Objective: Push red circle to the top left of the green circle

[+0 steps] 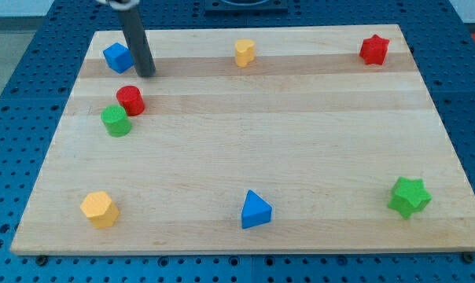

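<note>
Red circle (130,100) sits near the view's left edge of the board (245,141), touching or nearly touching the green circle (115,121), on its upper right. So it's close, but on the wrong diagonal: the task wants top left.

No jaws on this rig, so nothing to report as released or clenched, just a dark rod. My tip (146,74) rests on the board just above and slightly right of the red circle, apart from it, and right beside the blue block (117,56), which looks like a cube.

Judgement: the step in hand is a short leftward shove. The tip looks best brought down to the red circle's right side, then pushed toward the view's left, maybe slightly up, so the red circle slides over the top of the green one and stops at its upper left. Keep the stroke short; the board edge is near on that side. Push through the centre of the red circle or it may roll off the rod. Main risk: dragging the green circle along, as the two are so close, or clipping the blue block on the way.

Elsewhere, well apart: yellow block (244,52) at top middle, red star (373,49) top right, green star (409,196) bottom right, blue triangle (255,210) bottom middle, yellow hexagon-like block (99,209) bottom left.
</note>
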Robot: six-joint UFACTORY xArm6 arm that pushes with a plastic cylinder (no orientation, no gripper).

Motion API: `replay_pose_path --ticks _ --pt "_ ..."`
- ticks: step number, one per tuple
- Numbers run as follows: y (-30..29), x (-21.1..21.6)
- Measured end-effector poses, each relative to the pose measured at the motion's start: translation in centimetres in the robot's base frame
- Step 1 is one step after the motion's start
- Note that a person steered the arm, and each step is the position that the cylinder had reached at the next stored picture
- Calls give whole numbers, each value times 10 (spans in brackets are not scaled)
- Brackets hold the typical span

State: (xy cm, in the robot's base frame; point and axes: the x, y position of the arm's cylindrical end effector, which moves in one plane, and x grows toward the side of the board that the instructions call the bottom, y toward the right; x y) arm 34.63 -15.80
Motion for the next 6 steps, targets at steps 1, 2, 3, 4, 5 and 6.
replay_pose_path --ticks 1,2,3,4,5,6 --pt "16 34" --pt "11 34" --pt "-39 34" --pt "-55 34" --pt "-57 34" --pt "-57 16"
